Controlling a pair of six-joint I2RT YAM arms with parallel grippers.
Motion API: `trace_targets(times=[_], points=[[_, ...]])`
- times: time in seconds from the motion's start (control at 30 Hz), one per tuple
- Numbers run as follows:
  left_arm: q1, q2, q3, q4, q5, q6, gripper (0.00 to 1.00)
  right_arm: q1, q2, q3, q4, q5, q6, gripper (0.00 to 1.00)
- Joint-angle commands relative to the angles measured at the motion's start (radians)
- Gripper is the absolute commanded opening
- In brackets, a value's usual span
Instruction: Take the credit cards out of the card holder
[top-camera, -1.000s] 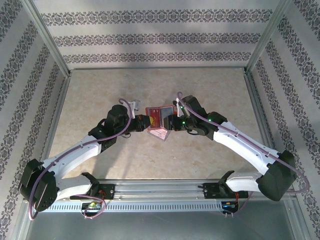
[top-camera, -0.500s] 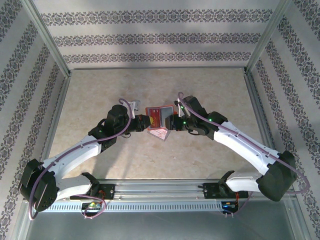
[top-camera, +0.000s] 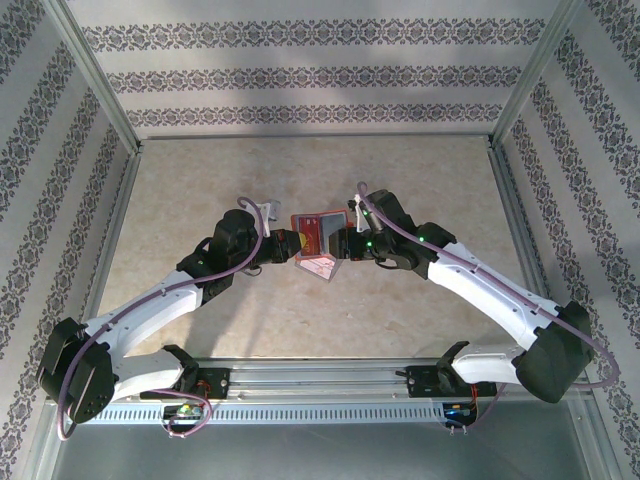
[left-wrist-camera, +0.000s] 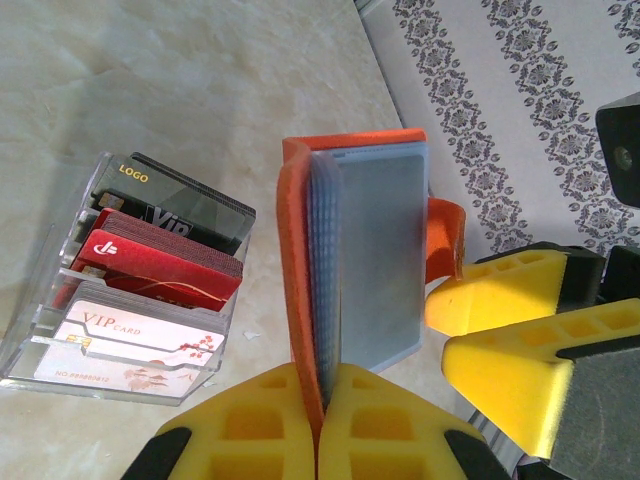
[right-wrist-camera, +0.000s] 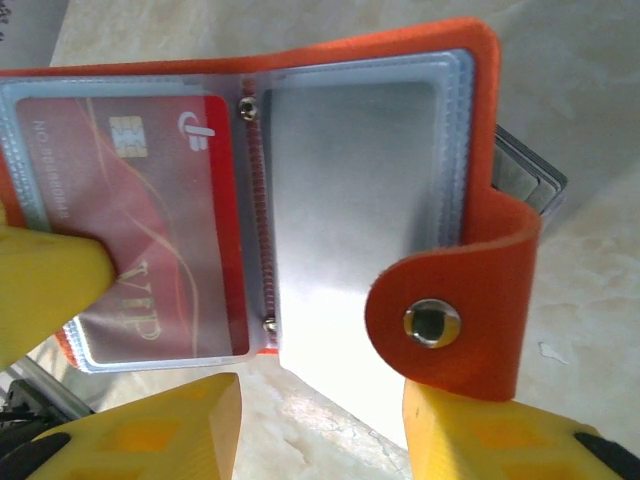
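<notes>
One red card (right-wrist-camera: 150, 220) sits in the open holder (right-wrist-camera: 470, 280), just ahead of the spread right gripper (right-wrist-camera: 320, 430). The left gripper (left-wrist-camera: 320, 440) pinches the holder's edge. Extraction step; next, close on the card and withdraw it.

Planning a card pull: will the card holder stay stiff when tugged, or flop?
Likely floppy: the card holder curves above the left gripper pinching one edge. Its clear sleeves look glossy, so the card may slide out easily.
</notes>
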Motion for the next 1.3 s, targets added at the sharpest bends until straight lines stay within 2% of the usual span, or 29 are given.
trace_targets(times=[0.0,0.33,0.57,0.83,1.07,1.27], points=[[-0.003,-0.015,0.009,0.043,0.000,-0.003,0.00,-0.009,-0.004,-0.003,0.030,-0.030,0.019,0.47],[-0.003,-0.016,0.011,0.040,-0.002,0.000,0.00,-0.013,-0.019,0.013,-0.055,0.075,-0.017,0.47],[-0.003,-0.014,0.016,0.039,0.001,0.001,0.00,-0.016,-0.012,0.003,-0.046,0.068,-0.016,0.47],[-0.003,-0.015,0.015,0.046,0.005,-0.002,0.00,-0.019,-0.006,-0.017,0.028,-0.014,0.007,0.47],[-0.003,-0.018,0.008,0.055,0.011,-0.006,0.00,-0.022,0.007,-0.027,0.030,-0.005,0.011,0.47],[-0.003,-0.016,0.004,0.063,0.013,-0.009,0.00,-0.024,-0.003,-0.051,0.117,-0.096,0.038,0.47]])
